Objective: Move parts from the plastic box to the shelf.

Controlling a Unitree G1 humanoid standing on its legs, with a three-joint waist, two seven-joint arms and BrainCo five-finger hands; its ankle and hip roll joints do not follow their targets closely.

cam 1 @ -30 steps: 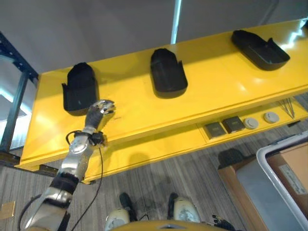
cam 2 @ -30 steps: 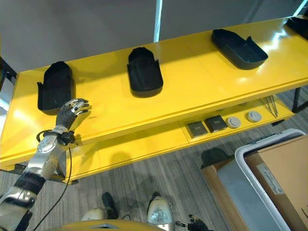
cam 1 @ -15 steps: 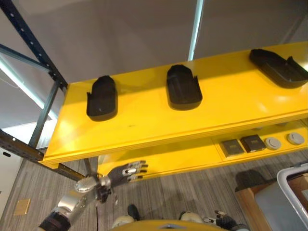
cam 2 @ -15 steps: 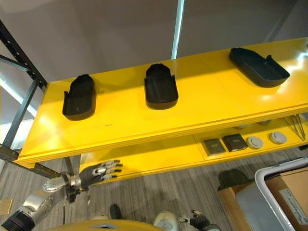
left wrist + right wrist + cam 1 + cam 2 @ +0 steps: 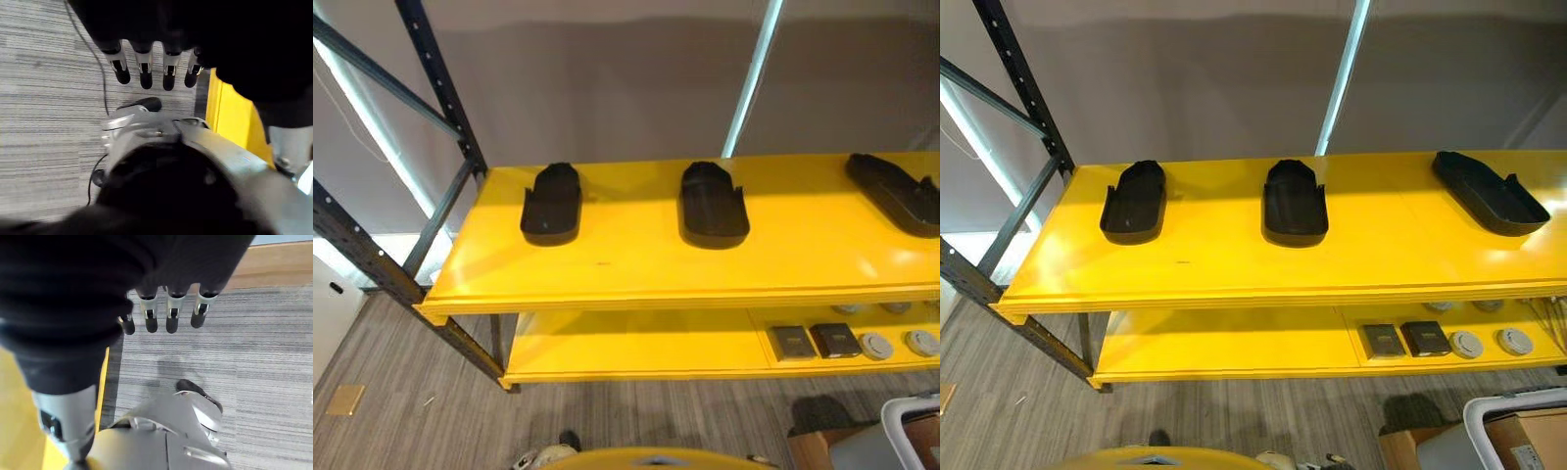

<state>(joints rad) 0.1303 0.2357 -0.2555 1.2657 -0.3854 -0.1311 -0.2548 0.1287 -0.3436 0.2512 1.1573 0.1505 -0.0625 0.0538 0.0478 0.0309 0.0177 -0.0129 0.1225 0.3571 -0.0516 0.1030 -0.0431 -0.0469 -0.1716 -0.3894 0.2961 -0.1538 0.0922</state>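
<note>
Three black moulded parts lie apart on the top board of the yellow shelf [image 5: 636, 264]: one at the left [image 5: 550, 204], one in the middle [image 5: 713, 204], one at the right [image 5: 896, 194]. The white rim of the plastic box [image 5: 1518, 399] shows at the lower right corner, on the floor side of the shelf. My left hand [image 5: 145, 68] hangs over the grey floor beside the yellow shelf edge, fingers straight, holding nothing. My right hand [image 5: 171, 316] also hangs over the floor, fingers straight and empty.
On the lower yellow board lie two dark square pieces [image 5: 1383, 340] and four round grey discs [image 5: 1466, 344]. Dark steel uprights [image 5: 440, 73] carry the shelf at its left end. A cardboard box [image 5: 1533, 446] sits by the plastic box. A grey wall stands behind.
My left arm has dropped from the shelf's top board down and out of the eye views. The head camera has tilted up, so the whole picture has shifted.
</note>
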